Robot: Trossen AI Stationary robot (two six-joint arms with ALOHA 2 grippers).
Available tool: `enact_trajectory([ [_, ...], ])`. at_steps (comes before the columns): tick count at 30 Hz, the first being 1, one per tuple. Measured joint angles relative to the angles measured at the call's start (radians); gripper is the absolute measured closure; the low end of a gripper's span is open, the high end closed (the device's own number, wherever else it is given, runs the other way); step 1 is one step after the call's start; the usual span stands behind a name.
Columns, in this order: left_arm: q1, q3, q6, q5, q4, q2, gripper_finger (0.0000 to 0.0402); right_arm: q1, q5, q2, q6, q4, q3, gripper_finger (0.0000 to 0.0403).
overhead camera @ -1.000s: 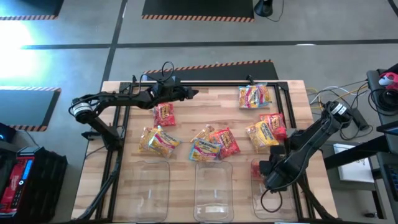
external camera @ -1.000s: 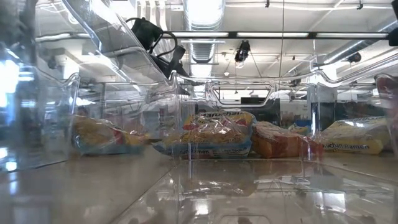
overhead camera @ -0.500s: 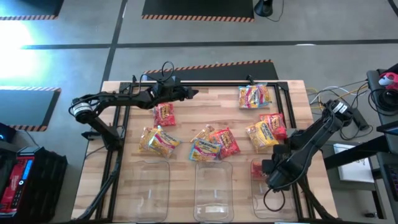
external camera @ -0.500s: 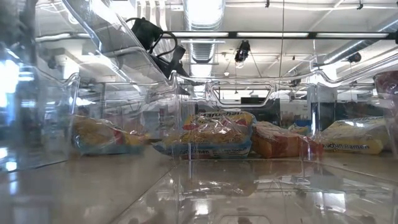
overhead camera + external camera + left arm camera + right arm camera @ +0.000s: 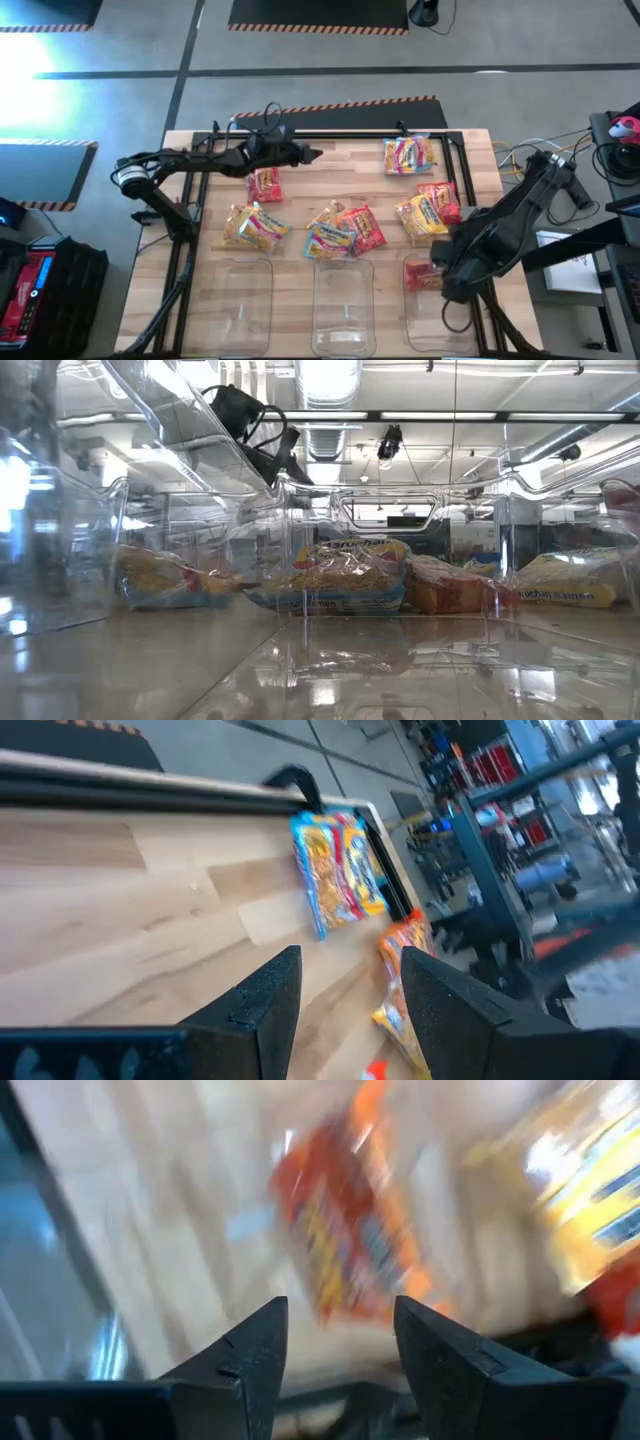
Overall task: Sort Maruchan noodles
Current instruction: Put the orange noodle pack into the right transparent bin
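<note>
Overhead, wooden table [image 5: 350, 170] on grey floor [image 5: 330, 50]; both arms' fingers parted, empty.

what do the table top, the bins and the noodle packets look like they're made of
Table top: pale wood planks with a smooth finish, seams and grain showing. Bins: clear hard plastic, glossy; the table shows through them. Noodle packets: thin printed plastic film, likely, shiny and crinkled.

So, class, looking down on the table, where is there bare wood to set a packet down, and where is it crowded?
Bare wood lies along the far edge, between the left gripper and the multicoloured packet. The left bin and middle bin also look empty. It is crowded mid-table around the packet cluster, and near the right gripper, where a red packet lies in the right bin.
</note>
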Motion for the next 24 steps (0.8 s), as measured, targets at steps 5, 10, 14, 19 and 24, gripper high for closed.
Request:
enact_trajectory([
  [5, -0.039, 0.0, 0.014, 0.029, 0.0, 0.0, 0.0245, -0.032, 0.233, -0.047, 0.111, -0.006, 0.022, 0.0232],
  [10, -0.084, 0.0, 0.014, 0.04, -0.001, 0.0, 0.0245, -0.094, 0.38, -0.071, 0.188, 0.0, 0.012, 0.0232],
  [14, -0.136, 0.0, 0.015, 0.093, -0.001, 0.0, 0.0245, -0.166, 0.438, -0.068, 0.225, 0.038, -0.011, 0.0232],
  [19, -0.194, 0.0, 0.047, 0.107, -0.003, 0.0, 0.0245, -0.251, 0.427, -0.069, 0.256, 0.204, -0.089, 0.0232],
  [24, -0.245, 0.0, 0.056, 0.107, -0.044, 0.0, 0.0245, -0.33, 0.378, -0.069, 0.254, 0.318, -0.168, 0.0232],
])
